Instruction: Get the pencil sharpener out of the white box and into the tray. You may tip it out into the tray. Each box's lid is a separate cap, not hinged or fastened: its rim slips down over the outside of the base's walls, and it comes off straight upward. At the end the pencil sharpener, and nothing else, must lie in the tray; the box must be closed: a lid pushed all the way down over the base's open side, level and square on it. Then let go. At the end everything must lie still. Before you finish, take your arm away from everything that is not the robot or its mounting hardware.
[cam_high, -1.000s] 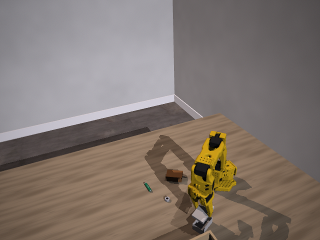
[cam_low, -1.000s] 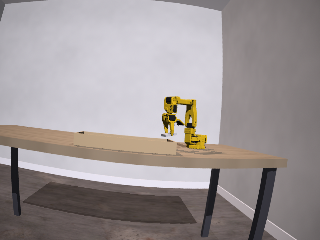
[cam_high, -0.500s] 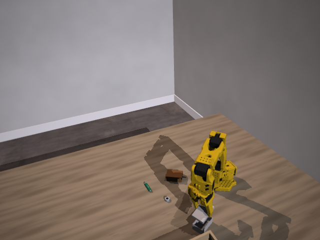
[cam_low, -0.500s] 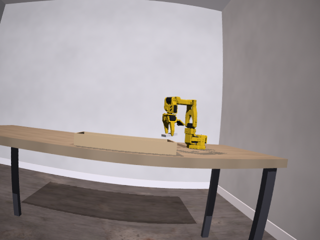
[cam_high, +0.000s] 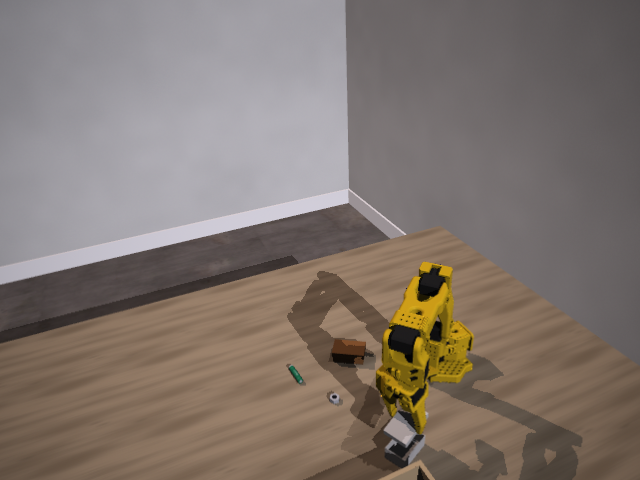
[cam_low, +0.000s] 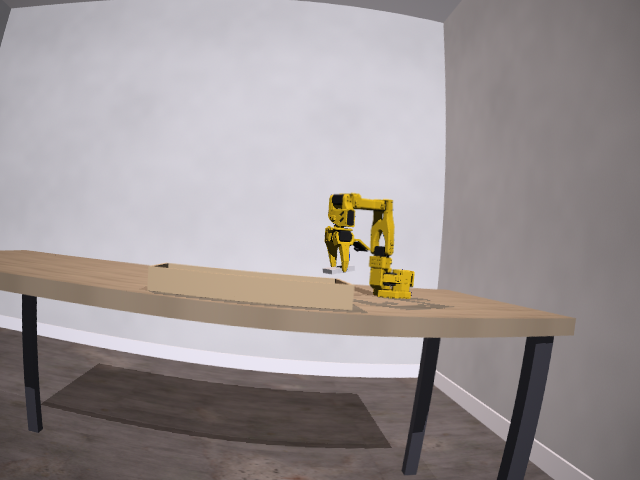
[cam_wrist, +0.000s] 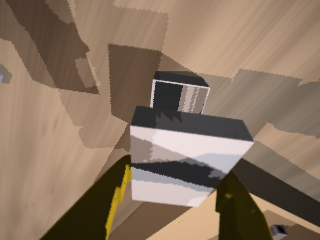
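My gripper (cam_high: 407, 422) (cam_low: 339, 269) (cam_wrist: 177, 172) is shut on the white lid (cam_high: 400, 428) (cam_low: 329, 270) (cam_wrist: 187, 142), which it holds in the air, apart from the base. The white box's base (cam_high: 395, 457) (cam_wrist: 181, 78) stands open side up on the table. The lid overlaps it in the wrist view; the part of its inside that shows has no object in it. The wooden tray (cam_high: 412, 469) (cam_low: 248, 289) stands beside the base. A small grey and dark block (cam_wrist: 278, 230), seemingly the pencil sharpener, lies in the tray at the wrist view's lower right.
A brown block (cam_high: 348, 349) lies on the table left of the arm in the top view. A green cylinder (cam_high: 295, 374) and a small white ring-like piece (cam_high: 334, 398) lie farther left. The tray's long wall runs close to the base.
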